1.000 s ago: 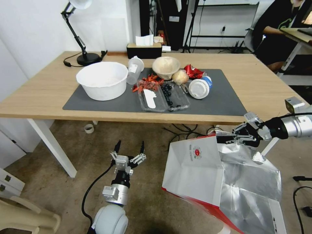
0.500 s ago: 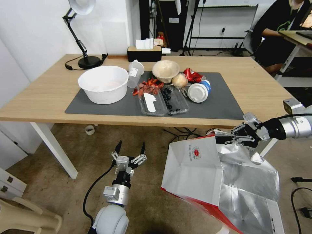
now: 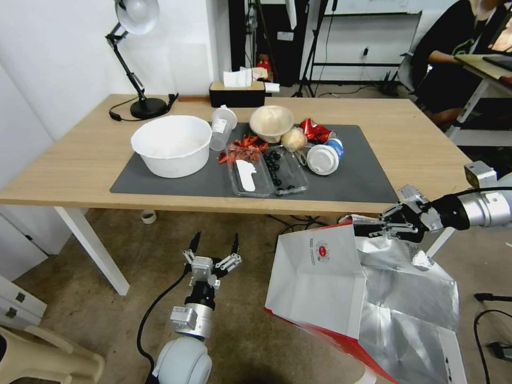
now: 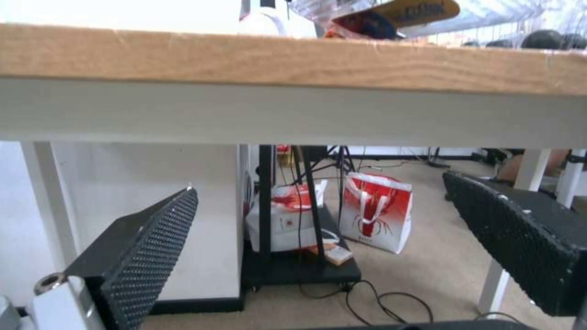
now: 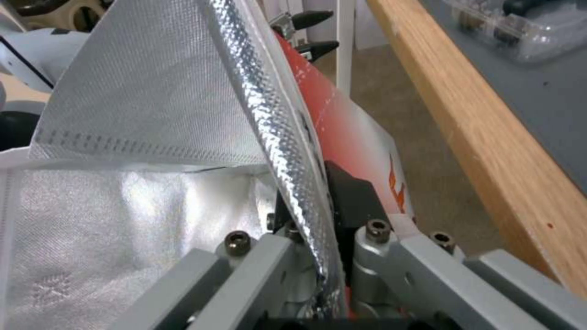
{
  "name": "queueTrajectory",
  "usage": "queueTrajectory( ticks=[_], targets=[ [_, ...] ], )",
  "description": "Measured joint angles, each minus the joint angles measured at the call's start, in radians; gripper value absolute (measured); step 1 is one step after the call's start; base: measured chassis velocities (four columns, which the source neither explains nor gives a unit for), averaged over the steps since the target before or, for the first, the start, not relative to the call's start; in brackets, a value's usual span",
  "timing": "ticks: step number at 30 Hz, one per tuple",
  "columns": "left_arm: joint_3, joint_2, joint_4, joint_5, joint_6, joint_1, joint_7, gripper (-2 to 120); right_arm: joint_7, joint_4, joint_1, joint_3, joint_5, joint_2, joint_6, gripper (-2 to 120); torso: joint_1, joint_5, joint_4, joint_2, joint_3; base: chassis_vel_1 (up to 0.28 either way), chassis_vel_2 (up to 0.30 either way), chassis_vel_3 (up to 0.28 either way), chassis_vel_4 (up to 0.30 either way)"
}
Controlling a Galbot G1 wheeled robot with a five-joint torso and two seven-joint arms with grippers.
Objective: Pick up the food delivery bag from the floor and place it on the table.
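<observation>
Right claw (image 3: 368,230) first: clamped tight on the top rim of the bag (image 3: 320,282), one finger inside against the foil lining and one outside on the red panel, going by the wrist view. Bag sitting just below and in front of the tabletop's (image 3: 80,160) near edge, toward the right end, mouth gaping wide. Can't tell whether the bottom is off the floor (image 3: 122,256), with that part cut off at the picture's edge. Left claw (image 3: 213,248) parked just below tabletop height, fingers spread wide, holding nothing, well apart from the bag. Handling-wise: probably light, but big and floppy. Thin fabric plus foil, so expect sagging, creasing and swinging from a pinch on a single wall, and maybe a tear at the rim with anything heavy inside (contents not visible). Foil side looks slick too, so wouldn't trust a shallow bite. Best hold is likely the doubled-over rim, gripped deep, pretty much as now. Also needs lifting well clear of the tabletop edge, then setting down on the bare wood right of the grey mat (image 3: 362,176), away from the bowl (image 3: 170,144) and the food trays (image 3: 269,170).
</observation>
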Motion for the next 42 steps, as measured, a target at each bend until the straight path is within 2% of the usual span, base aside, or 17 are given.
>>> queueTrajectory(
  ticks=[6,42],
  targets=[
    [0.0,-0.001,-0.001,0.001,0.0,0.002,0.0,100,0.0,0.002,-0.002,0.0,-0.001,0.0,0.0,0,0.008,0.0,0.0001,0.018,0.01,0.0,0.0,0.0,0.0],
    [0.005,-0.002,0.001,0.013,-0.001,0.006,0.001,100,-0.002,-0.004,0.0,0.0,-0.003,0.005,0.001,0,0.084,0.0,0.0001,0.194,0.11,0.0,0.0,0.0,0.0]
  ],
)
